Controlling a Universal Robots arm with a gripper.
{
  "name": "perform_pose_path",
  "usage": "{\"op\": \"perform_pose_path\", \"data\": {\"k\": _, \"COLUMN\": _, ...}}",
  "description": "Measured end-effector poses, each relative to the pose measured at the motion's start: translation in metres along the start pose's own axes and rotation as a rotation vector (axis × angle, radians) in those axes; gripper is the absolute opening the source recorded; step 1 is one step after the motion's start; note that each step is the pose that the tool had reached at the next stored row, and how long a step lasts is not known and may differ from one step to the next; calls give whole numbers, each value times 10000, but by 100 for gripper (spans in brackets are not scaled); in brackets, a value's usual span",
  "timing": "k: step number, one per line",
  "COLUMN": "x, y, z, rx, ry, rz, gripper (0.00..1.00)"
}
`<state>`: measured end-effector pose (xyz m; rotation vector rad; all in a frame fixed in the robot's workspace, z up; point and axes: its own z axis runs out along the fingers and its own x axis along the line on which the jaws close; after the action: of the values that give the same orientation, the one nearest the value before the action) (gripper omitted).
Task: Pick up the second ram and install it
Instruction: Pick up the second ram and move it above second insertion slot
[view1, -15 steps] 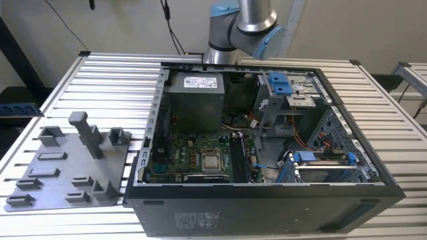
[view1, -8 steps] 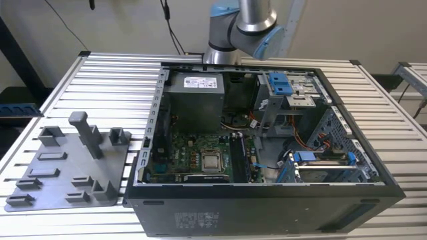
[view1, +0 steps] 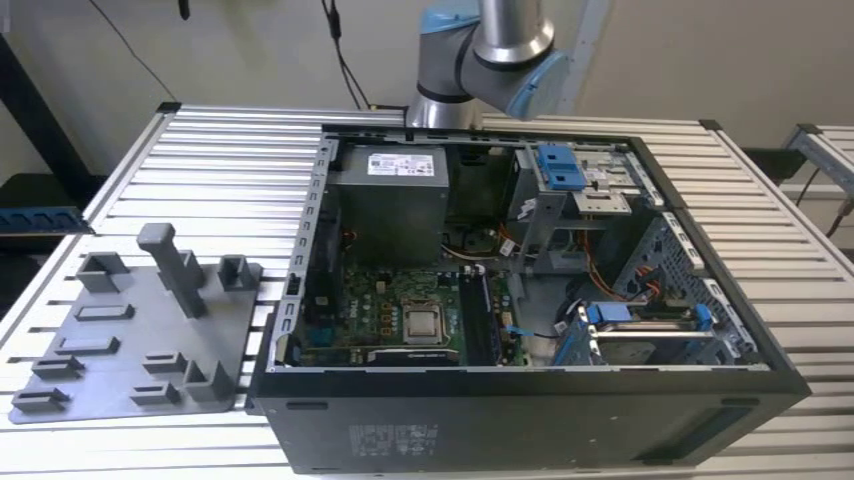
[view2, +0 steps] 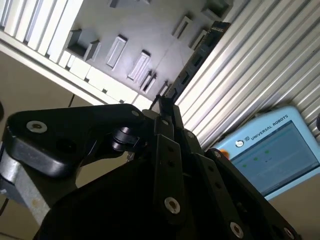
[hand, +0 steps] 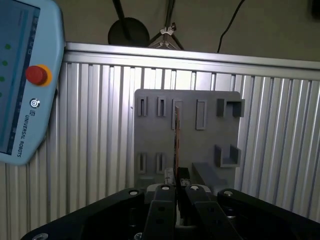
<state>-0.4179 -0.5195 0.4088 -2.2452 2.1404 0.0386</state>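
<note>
**Second ram gripped, fixture plate beyond it**

In both wrist views the gripper (hand: 176, 190) is clamped on the second ram (hand: 176, 135), its fingers pressed against the two faces of the stick at one end. In the first wrist view the ram shows edge-on as a thin line running out from the fingertips. In the second wrist view it shows as a dark notched strip (view2: 195, 57) reaching away from the gripper (view2: 165, 107).

Beyond the ram lie the grey fixture plate (hand: 200, 142) and the slatted aluminium table (hand: 100, 125). A light-blue teach pendant (hand: 20, 80) rests on the table beside the plate.

In the exterior view the plate (view1: 127, 335) sits on the table at the exterior view's left. The open computer case (view1: 534, 425) stands at the exterior view's right, with its motherboard (view1: 387, 320) exposed. The arm (view1: 487, 50) rises at the far edge.
</note>
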Motion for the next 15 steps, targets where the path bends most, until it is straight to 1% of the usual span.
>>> {"op": "perform_pose_path", "data": {"k": 9, "x": -2, "y": -149, "z": 1, "rx": 0, "ry": 3, "rz": 1, "gripper": 14}}
{"op": "perform_pose_path", "data": {"k": 15, "x": -4, "y": -263, "z": 3, "rx": 0, "ry": 9, "rz": 1, "gripper": 14}}
